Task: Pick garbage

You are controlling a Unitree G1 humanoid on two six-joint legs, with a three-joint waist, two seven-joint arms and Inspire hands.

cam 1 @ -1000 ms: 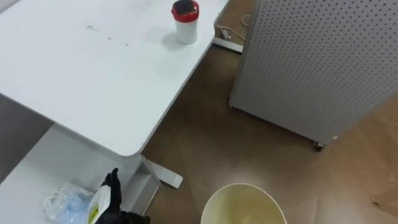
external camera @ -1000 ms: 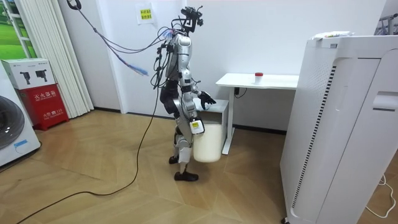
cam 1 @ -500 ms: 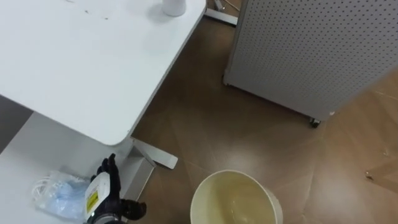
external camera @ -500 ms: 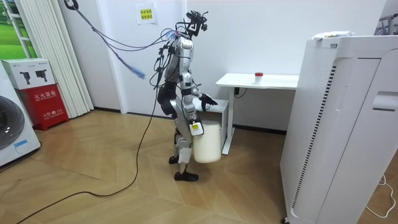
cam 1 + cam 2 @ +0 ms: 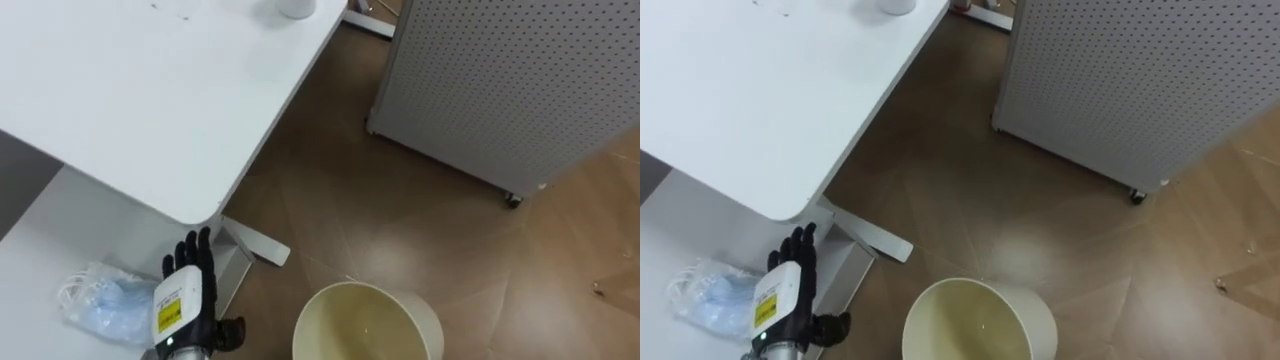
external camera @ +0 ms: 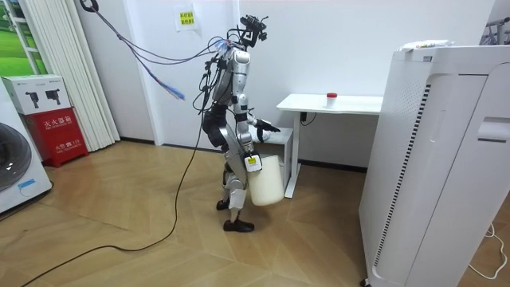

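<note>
We've got left hand (image 5: 188, 297) further forward than moment ago, fingers straight, empty; crumpled face masks (image 5: 100, 300) just beside it on low white shelf (image 5: 60, 230), cream bin (image 5: 365, 320) to our right

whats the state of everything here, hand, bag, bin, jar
left hand: open, fingers straight, beside the bag
bag of masks: lying on the lower shelf, not held
bin: upright, no lid, nothing inside
jar: upright on the table, its top out of frame
perforated panel: standing upright on casters
</note>
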